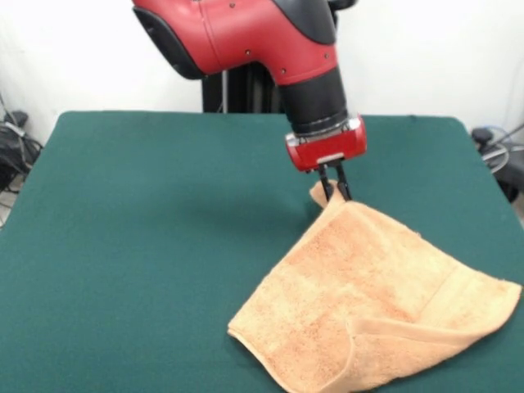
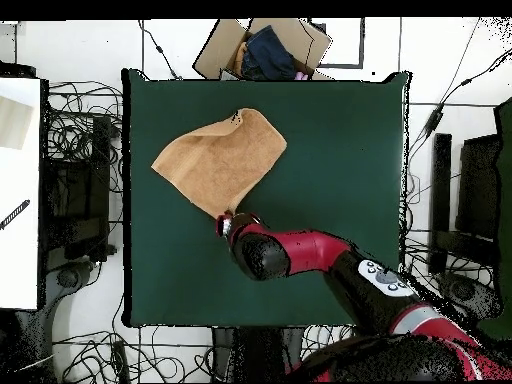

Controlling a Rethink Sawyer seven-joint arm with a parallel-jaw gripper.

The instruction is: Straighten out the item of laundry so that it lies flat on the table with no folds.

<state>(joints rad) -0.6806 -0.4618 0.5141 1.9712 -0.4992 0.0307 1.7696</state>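
The peach-orange towel (image 1: 372, 299) lies on the dark green table (image 1: 147, 229) toward the near right in the front view, with a folded-over flap along its near edge. My gripper (image 1: 334, 190) is shut on the towel's far corner and lifts that corner a little off the table. In the overhead view the towel (image 2: 218, 160) sits in the upper left part of the table (image 2: 340, 150), and the gripper (image 2: 226, 222) is at the towel's bottom corner, mostly hidden under the arm.
An open cardboard box (image 2: 262, 48) with dark cloth stands beyond the table's top edge in the overhead view. Cables and stands surround the table. The arm (image 2: 330, 255) reaches in from the bottom right.
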